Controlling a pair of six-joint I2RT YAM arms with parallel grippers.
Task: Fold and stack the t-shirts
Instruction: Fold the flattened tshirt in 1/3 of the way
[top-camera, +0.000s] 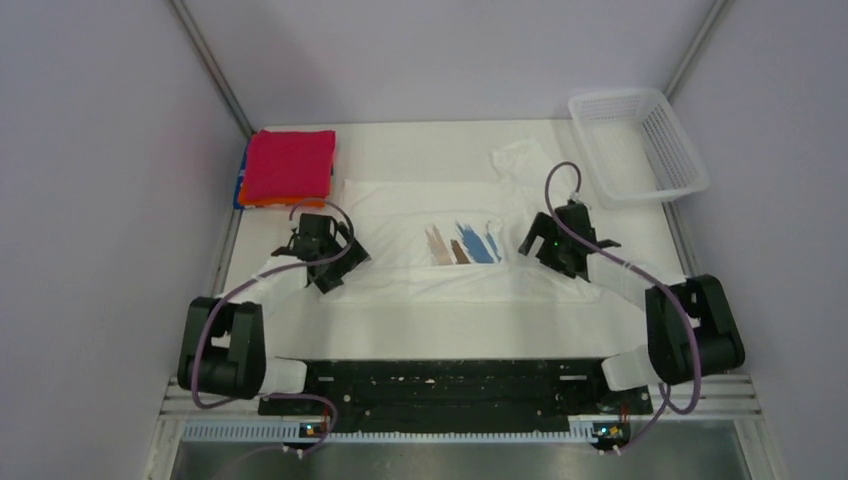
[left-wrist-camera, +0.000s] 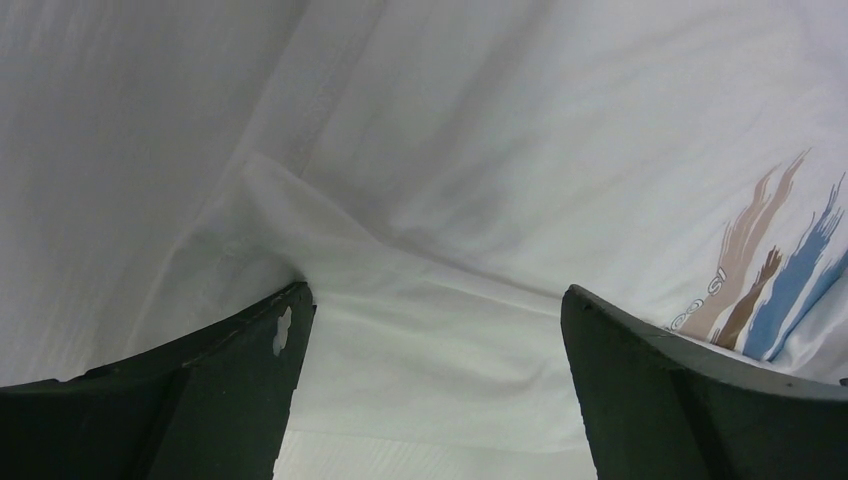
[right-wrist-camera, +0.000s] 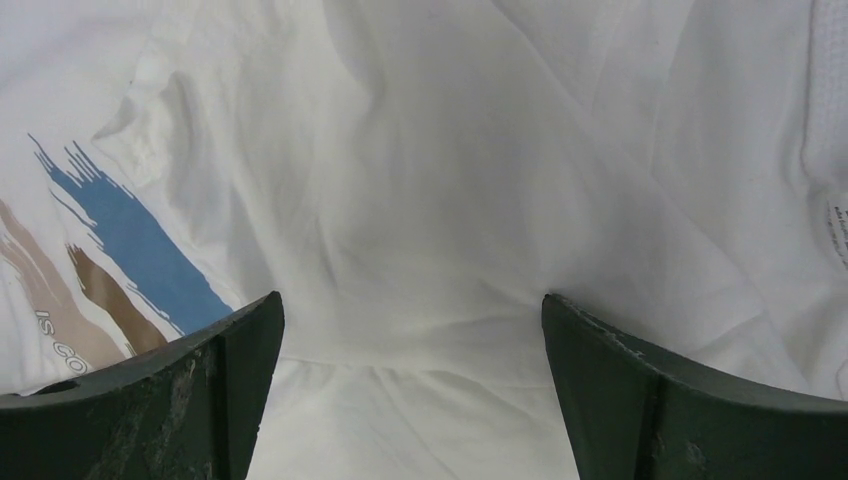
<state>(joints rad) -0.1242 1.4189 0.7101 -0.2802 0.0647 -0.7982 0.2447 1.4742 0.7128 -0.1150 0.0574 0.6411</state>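
1. The left hand (left-wrist-camera: 435, 300) angles down over the left part of the white t-shirt (top-camera: 400, 205), fingers apart.
2. The right hand (right-wrist-camera: 410, 300) angles down right of the print, fingers apart.
3. The shirt lies spread across the surface (top-camera: 430, 135); a folded crimson t-shirt (top-camera: 290, 165) sits at the far left.

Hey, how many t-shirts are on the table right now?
4. The white printed shirt lies spread in the middle; the crimson shirt tops a folded stack at the far left, with the orange shirt and blue shirt edges showing beneath. More may be hidden.
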